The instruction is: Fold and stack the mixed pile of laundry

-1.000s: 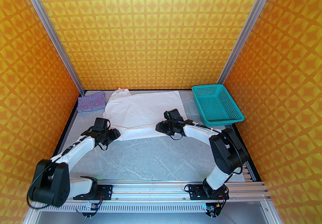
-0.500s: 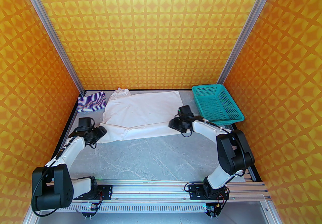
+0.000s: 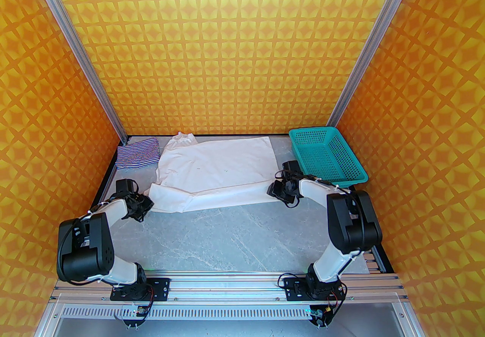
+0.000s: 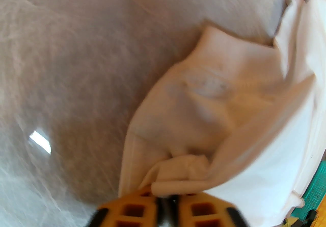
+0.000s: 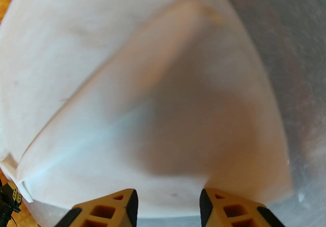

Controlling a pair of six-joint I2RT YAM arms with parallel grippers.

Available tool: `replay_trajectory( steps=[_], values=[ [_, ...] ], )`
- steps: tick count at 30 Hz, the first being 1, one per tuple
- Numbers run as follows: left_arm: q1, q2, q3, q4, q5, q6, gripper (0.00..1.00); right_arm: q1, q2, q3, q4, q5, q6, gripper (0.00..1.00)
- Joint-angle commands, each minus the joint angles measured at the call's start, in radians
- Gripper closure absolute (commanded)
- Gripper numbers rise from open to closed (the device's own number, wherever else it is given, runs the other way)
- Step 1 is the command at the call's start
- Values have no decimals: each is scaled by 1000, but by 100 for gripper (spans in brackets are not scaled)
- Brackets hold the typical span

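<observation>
While the left fingers (image 4: 127, 210) clamp a near corner of the white cloth (image 3: 216, 172) on the counter (image 3: 235, 241), the right fingers (image 5: 112, 208) hover apart above the other, so a one-sided pull could skew it.

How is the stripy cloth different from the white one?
The striped cloth is small, with blue and white stripes; the white cloth is much bigger and plain. The striped cloth lies in the far left corner, untouched; the white cloth is spread across the middle, and the left gripper pinches its near left corner. Both are soft and rest on the table.
</observation>
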State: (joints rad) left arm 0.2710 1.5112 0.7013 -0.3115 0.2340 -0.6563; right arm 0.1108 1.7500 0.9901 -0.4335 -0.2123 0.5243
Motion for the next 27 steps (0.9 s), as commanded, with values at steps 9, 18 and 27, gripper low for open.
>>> replay_trajectory(
  steps=[9,18,27],
  values=[
    [55,-173,151,-293,-34,158,39,-22,60,41,-30,-8,-27,56],
    [-107,-246,105,-273,33,83,43,-22,25,41,-37,-59,-16,58],
    [-190,-90,78,-105,-2,10,49,-21,-4,30,-43,-75,-26,59]
  ],
)
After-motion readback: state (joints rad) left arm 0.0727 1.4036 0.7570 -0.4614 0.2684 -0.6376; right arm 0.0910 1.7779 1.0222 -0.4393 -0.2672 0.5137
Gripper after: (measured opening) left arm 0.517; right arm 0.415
